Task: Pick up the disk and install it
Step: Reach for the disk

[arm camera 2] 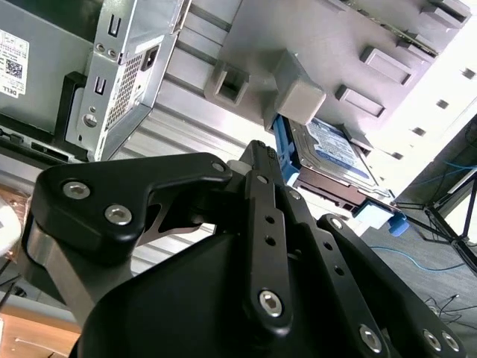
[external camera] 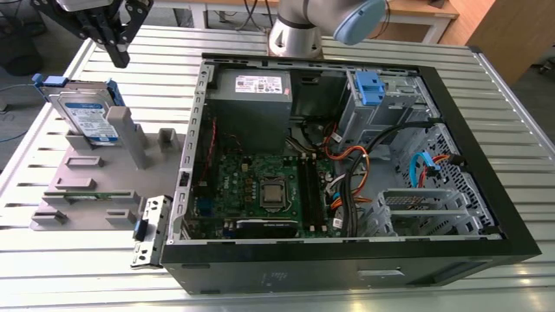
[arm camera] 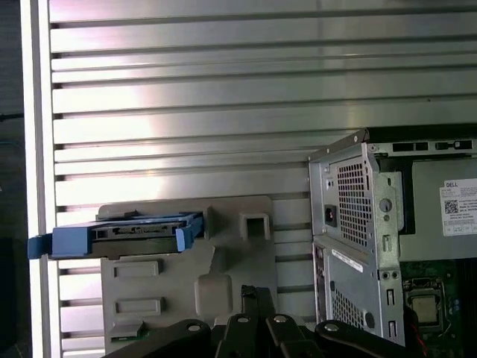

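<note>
Exterior view: a slatted aluminium table (external camera: pixel 87 286) carries an open black desktop computer case (external camera: pixel 347 273). At 9 o'clock of the case, as this view shows it, lies a grey plastic fixture block (external camera: pixel 87 188). Wooden furniture (external camera: pixel 511 32) stands in the room at 1 o'clock. The silver hard disk in its blue plastic carrier (external camera: pixel 87 120) stands on edge in the fixture's far slot. The grey robot arm (external camera: pixel 299 32) rises at 12 o'clock of the case. The black hand (external camera: pixel 121 62) hangs fingers-down at 12 o'clock of the disk, apart from it.

Second wrist view: the hand (arm camera 2: pixel 257 149) points toward the disk (arm camera 2: pixel 335 153). Its fingers are pressed together and hold nothing. A blue cable (arm camera 2: pixel 417 253) lies on the floor beyond the table.

First wrist view: the hand (arm camera: pixel 257 294) is above the fixture, near the disk (arm camera: pixel 141 231) but clear of it.
</note>
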Motion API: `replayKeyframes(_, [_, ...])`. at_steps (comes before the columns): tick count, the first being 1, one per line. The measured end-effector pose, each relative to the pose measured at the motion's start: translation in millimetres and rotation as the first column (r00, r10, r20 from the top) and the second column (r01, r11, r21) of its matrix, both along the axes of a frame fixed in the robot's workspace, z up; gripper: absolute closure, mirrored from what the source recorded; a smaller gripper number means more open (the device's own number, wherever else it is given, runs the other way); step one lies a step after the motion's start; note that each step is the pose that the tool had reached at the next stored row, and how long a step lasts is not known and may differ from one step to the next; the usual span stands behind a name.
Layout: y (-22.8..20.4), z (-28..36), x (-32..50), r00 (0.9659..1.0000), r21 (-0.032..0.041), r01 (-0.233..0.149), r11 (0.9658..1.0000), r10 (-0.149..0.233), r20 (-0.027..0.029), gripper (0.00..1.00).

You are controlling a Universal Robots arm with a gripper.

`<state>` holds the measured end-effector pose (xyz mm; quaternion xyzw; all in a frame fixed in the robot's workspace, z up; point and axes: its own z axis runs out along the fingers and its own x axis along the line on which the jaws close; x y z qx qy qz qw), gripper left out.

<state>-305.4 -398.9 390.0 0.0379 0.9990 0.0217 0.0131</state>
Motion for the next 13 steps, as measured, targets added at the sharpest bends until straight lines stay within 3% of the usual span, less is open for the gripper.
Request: replayKeyframes(13, [0.0, -0.9, -19.0, 1.0000, 0.0001, 0.000, 1.0000, 0.000, 0.0000, 0.89])
